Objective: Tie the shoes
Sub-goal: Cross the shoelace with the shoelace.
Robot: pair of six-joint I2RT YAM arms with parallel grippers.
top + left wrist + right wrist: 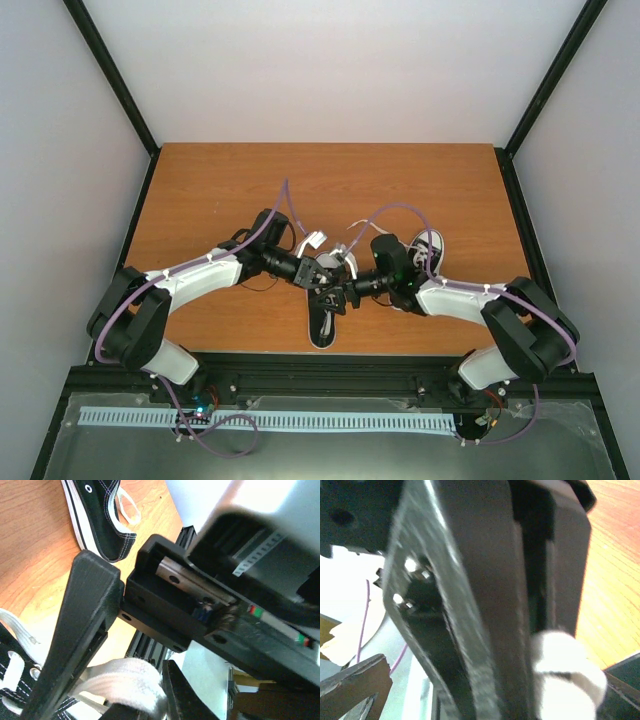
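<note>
**Two hands crowded over one lace: a bad close or a dragged shoe are the dangers**

One small black canvas low-top sneaker with a white rubber toe cap, the centre sneaker (322, 330), lies on the orange-brown wooden desk (220, 190). It sits near the front edge with its toe away from the arm bases, directly under the point where the two arms meet. Its matching partner, the second sneaker (428, 245), sits well apart to the right, beside the right arm.

The left hand (318, 272) is closed on a thick fold of flat white lace (127, 680). The lace appears to run from the centre sneaker, though where it leaves the shoe is hidden. The right hand (348, 288) is spread wide, holds nothing, and is pressed right up against the left hand. In the right wrist view a left finger fills the frame, with only a knob of lace showing beside it.

Risks as I judge them:
- **Pinching the wrong thing.** So little lace is exposed that a close from this spot could land on the left finger rather than the lace.
- **Collision.** The housings are nearly touching, so any sideways move could knock them together and jolt the lace out of its hold.
- **Dragging the shoe.** Nothing pins the centre sneaker down. A pull on the lace could slide or tip it towards the front edge instead of tightening it.
- **Slipping.** The fold is bulky, and a firm pull might draw it out of the closed fingers.
</note>
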